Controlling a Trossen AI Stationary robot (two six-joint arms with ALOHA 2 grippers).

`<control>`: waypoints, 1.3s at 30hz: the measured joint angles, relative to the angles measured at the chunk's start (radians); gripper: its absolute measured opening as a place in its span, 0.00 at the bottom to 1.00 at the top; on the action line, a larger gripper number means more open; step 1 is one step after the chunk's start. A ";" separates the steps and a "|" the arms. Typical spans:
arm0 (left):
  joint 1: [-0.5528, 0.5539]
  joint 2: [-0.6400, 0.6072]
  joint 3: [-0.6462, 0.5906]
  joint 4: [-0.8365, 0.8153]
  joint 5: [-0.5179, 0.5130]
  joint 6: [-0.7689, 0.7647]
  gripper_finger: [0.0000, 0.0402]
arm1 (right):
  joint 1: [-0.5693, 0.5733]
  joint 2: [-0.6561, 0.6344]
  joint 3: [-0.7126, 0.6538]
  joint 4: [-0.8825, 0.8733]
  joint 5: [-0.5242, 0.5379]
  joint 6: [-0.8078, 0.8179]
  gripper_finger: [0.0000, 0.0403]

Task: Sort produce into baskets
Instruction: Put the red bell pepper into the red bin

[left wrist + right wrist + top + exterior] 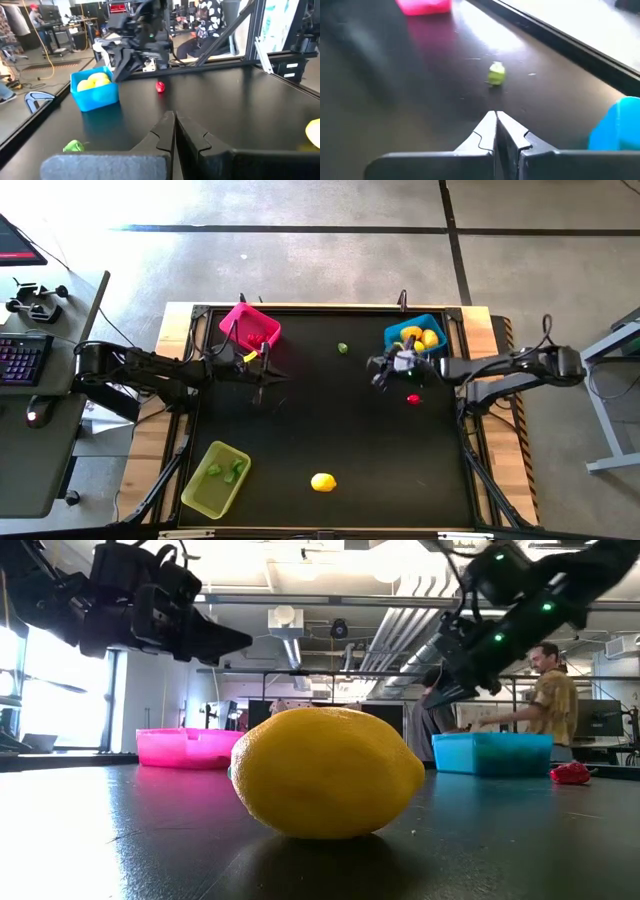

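Sorting is part done, to judge by the bins. Pink basket (250, 328) holds red pieces; blue basket (415, 337), well across the desk (330, 420) from it, holds yellow lemons; yellow-green basket (215, 478), on the near side from the pink one, holds green pieces.

Loose produce left: green piece (343, 348) between pink and blue baskets; red piece (413, 399) just off the blue basket; lemon (323, 482) far from the pink basket, at the near edge.

Left hand (262, 370) hangs just beside the pink basket, clenched, empty. Right hand (385, 370) hangs beside the blue basket, clenched on nothing, likely between picks. Red piece is nearest it.
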 joint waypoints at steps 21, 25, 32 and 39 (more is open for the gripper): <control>-0.003 0.011 -0.002 -0.005 0.001 0.023 0.00 | 0.373 -0.002 0.250 -0.904 0.010 0.455 0.01; -0.003 0.023 -0.002 -0.003 0.001 0.026 0.00 | 0.372 -0.002 0.251 -0.982 -0.035 0.455 0.09; -0.003 0.023 -0.069 0.159 -0.006 0.022 0.00 | 0.372 -0.002 0.251 -1.064 -0.050 0.443 0.34; -0.003 0.022 -0.213 0.398 -0.016 -0.030 0.00 | 0.366 0.015 0.251 -1.041 -0.063 0.385 0.42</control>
